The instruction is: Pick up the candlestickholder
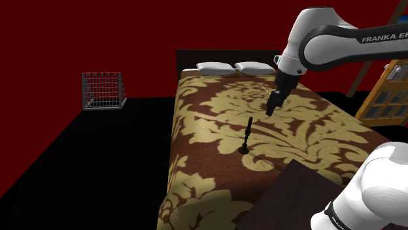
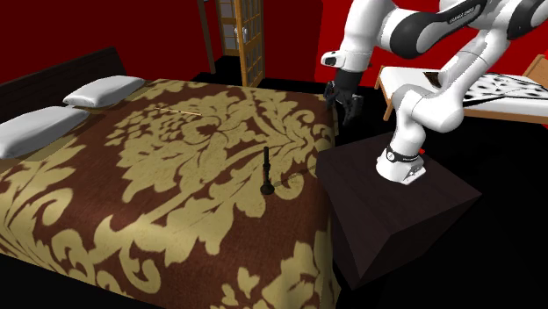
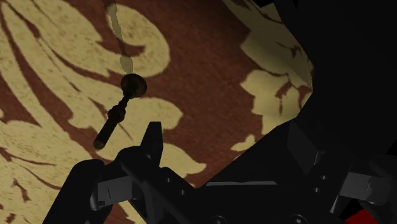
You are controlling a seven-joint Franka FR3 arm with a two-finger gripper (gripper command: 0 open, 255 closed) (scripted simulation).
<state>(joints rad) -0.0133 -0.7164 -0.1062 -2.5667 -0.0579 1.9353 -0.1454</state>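
The candlestick holder [image 1: 246, 136] is a slim black stem on a small round foot. It stands upright on the brown and gold patterned bedspread [image 1: 216, 111], near the bed's edge by the stand [image 2: 266, 171]. My black gripper [image 1: 270, 108] hangs in the air above the bed, on the stand side of the holder and apart from it. In the second exterior view the gripper [image 2: 345, 108] hovers over the bed's edge beside the stand. In the wrist view the holder [image 3: 121, 111] lies ahead of one fingertip [image 3: 153, 135]; the fingers stand apart with nothing between them.
Two white pillows [image 1: 216, 67] [image 1: 252, 66] lie at the dark headboard. A thin light stick [image 2: 184, 111] rests on the bedspread. The dark stand [image 2: 395, 202] abuts the bed. A wire cage [image 1: 103, 90] stands on the black floor; wooden shelving [image 1: 386, 91] rises against the red walls.
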